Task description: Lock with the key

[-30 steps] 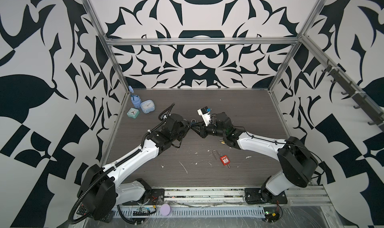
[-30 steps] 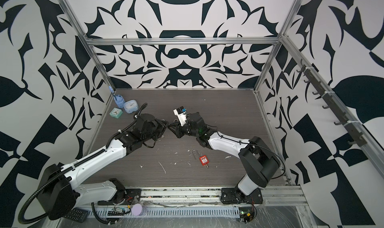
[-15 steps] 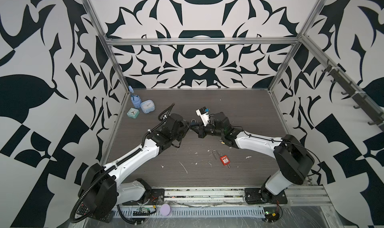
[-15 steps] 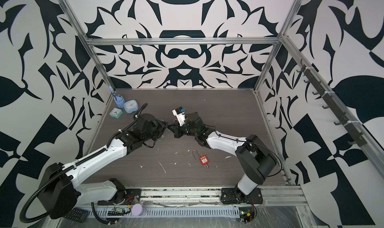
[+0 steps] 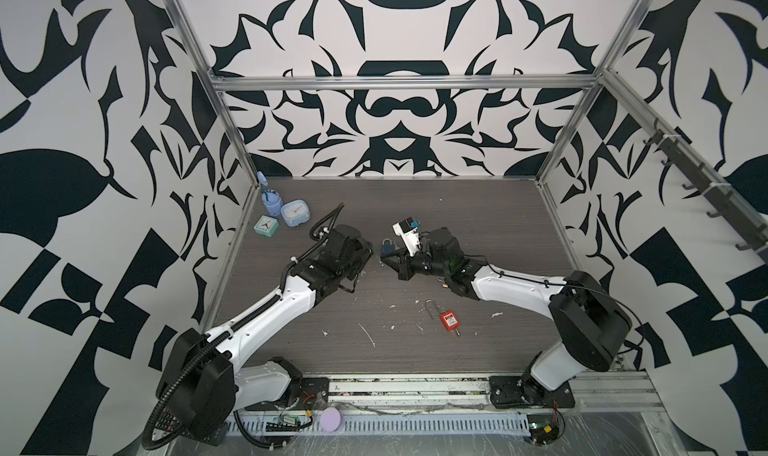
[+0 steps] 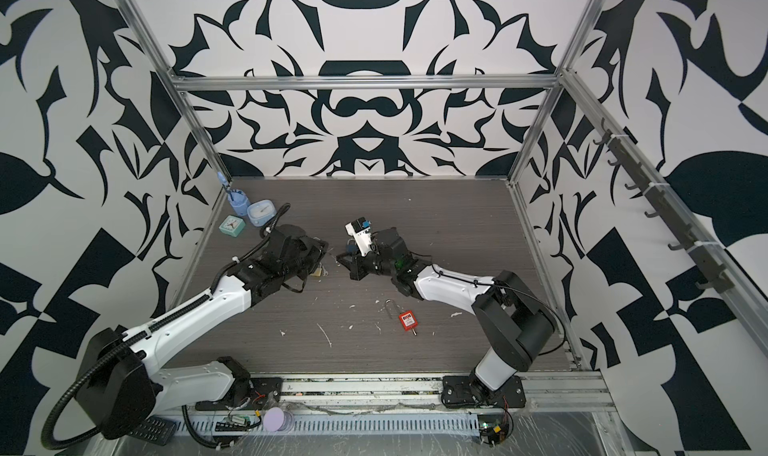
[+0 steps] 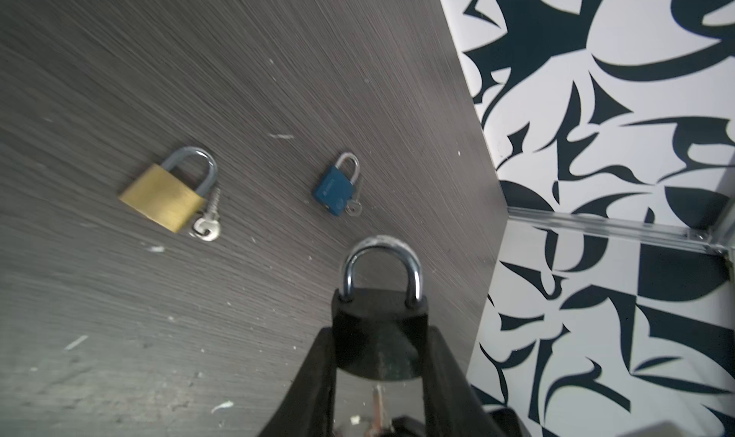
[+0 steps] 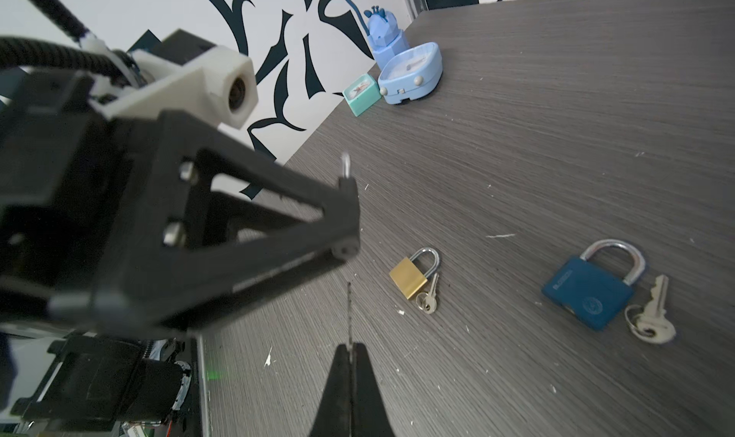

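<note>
Right wrist view: right gripper [image 8: 350, 355] was shut on the key [image 8: 349, 311], blade seen edge-on and sticking straight out past the fingertips. Blade's long axis ran toward the tip of the left gripper [image 8: 347, 216], which sat just ahead of the key tip, close but apart. Left wrist view: left gripper [image 7: 378, 331] was clamped on the black padlock [image 7: 378, 311], apparently clear of the table [image 7: 199, 77]. Both legs of its chrome shackle appeared seated in the body. Keyhole was not visible in any view, so could not tell whether the blade was lined up with it. Judged that the key had just been drawn out of the black padlock and the grippers were moving apart. Both top views showed the two gripper tips facing each other near mid-table with a small gap. Right arm carried the key and left arm the lock. Unused on the table: blue padlock [image 8: 588, 291] and brass padlock [image 8: 409, 278], each with a key beside it, and a red padlock [image 5: 449, 321] nearer the front. Only container: pale blue cup [image 5: 272, 204] in the far left corner, something blue standing in it, too small to identify. Blue clock [image 5: 293, 216] and green clock [image 5: 266, 227] sat beside it.
</note>
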You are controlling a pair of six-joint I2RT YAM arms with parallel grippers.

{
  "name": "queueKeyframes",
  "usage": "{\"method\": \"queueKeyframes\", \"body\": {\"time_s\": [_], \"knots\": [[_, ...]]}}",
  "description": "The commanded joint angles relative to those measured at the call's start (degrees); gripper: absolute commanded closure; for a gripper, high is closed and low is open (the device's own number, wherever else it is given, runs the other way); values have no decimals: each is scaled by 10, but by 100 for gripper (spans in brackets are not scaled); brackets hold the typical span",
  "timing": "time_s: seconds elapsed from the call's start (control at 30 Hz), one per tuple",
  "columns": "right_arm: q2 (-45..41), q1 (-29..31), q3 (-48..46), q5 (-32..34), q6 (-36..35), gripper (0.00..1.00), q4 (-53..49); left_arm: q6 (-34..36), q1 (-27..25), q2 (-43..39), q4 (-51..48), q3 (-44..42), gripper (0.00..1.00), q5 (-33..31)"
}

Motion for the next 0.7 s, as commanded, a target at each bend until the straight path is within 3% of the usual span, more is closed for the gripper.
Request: {"method": "queueKeyframes", "body": {"time_s": [0.0, 0.17, 0.3, 0.37, 0.5, 0.67], "knots": [[-49, 3, -30, -8, 5, 100, 4, 13, 25, -31, -43, 19, 100, -70], [-107, 2, -76, 15, 4, 100, -24, 74, 43, -52, -72, 26, 100, -88], [-144, 1, -82, 56, -4, 100, -73, 230, 39, -29, -162, 78, 100, -23], [-155, 0, -81, 73, -7, 100, -93, 275, 31, -7, -229, 101, 100, 12], [-166, -8, -78, 94, -9, 100, -123, 313, -21, 24, -338, 106, 100, 46], [-168, -14, -79, 99, -11, 100, -144, 314, -116, 75, -377, 70, 100, 63]]}}
